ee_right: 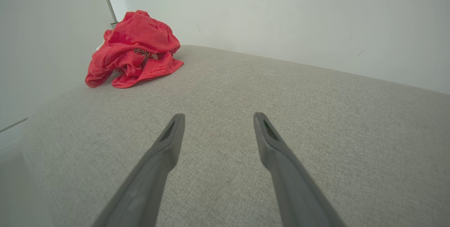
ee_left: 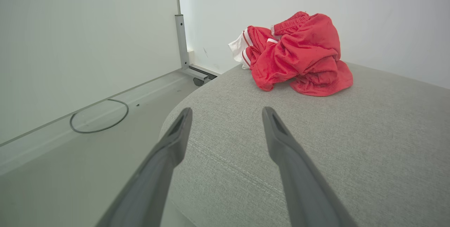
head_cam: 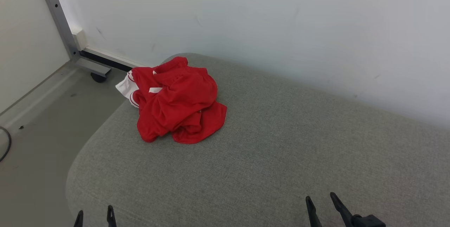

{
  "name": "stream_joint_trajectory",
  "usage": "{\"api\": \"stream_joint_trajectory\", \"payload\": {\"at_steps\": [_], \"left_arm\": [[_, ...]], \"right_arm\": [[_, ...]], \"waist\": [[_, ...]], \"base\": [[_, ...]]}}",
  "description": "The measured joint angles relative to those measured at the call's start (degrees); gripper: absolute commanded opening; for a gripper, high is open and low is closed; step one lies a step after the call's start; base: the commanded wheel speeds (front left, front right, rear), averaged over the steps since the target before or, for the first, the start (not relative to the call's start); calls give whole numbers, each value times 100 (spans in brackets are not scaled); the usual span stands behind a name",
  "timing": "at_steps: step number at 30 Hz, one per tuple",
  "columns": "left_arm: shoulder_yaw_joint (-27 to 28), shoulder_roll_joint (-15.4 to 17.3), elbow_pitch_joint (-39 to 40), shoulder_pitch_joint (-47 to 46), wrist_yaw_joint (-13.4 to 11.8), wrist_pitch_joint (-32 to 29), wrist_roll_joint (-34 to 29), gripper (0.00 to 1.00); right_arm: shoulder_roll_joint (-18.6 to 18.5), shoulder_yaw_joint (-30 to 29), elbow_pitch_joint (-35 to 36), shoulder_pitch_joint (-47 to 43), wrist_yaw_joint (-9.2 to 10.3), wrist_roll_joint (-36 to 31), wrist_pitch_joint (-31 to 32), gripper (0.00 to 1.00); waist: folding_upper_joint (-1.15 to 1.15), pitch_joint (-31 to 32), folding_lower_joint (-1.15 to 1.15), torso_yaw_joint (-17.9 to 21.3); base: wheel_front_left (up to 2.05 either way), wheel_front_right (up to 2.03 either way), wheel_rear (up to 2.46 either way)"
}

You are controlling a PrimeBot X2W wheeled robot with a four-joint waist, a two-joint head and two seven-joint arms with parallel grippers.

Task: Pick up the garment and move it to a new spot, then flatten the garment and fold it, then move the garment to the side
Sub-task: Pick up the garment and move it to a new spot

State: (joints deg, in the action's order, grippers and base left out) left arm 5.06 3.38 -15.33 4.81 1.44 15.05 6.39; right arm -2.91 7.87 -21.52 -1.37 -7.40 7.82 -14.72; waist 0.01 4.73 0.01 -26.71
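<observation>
The garment (head_cam: 177, 100) is a crumpled red heap with white trim, lying at the far left of a grey upholstered surface (head_cam: 281, 142) near the wall. My left gripper (head_cam: 95, 213) stands open at the near left edge, well short of the heap. In the left wrist view the garment (ee_left: 299, 54) lies ahead and slightly right of the open left gripper (ee_left: 226, 112). My right gripper (head_cam: 320, 199) stands open at the near right, with nothing between its fingers. In the right wrist view the garment (ee_right: 135, 49) sits far off to the upper left of the right gripper (ee_right: 218, 118).
A white wall (head_cam: 281, 19) runs along the far side of the surface. Left of the surface lies grey floor (head_cam: 38, 125) with a metal frame leg on a castor (head_cam: 98, 76) and a dark cable (ee_left: 100, 116). The surface's rounded left edge drops off beside my left gripper.
</observation>
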Motion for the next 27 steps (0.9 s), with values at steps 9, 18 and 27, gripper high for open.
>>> {"api": "stream_joint_trajectory", "payload": {"at_steps": [9,18,27], "left_arm": [[-199,2,-668,-608,183,-3,-30,100],[-301,168,-1785,-2675,513,-988,615,100],[145,550,-2128,-4341,572,-2372,2154,100]], "right_arm": [[1,-74,-20,-57,0,22,-20,100],[-92,163,441,-65,-5,-137,169,100],[-516,535,1282,358,-7,-132,472,100]], "waist": [[0,-20,0,0],[0,-176,0,105],[0,-785,0,541]], "base": [[0,0,0],[0,0,0],[0,0,0]]}}
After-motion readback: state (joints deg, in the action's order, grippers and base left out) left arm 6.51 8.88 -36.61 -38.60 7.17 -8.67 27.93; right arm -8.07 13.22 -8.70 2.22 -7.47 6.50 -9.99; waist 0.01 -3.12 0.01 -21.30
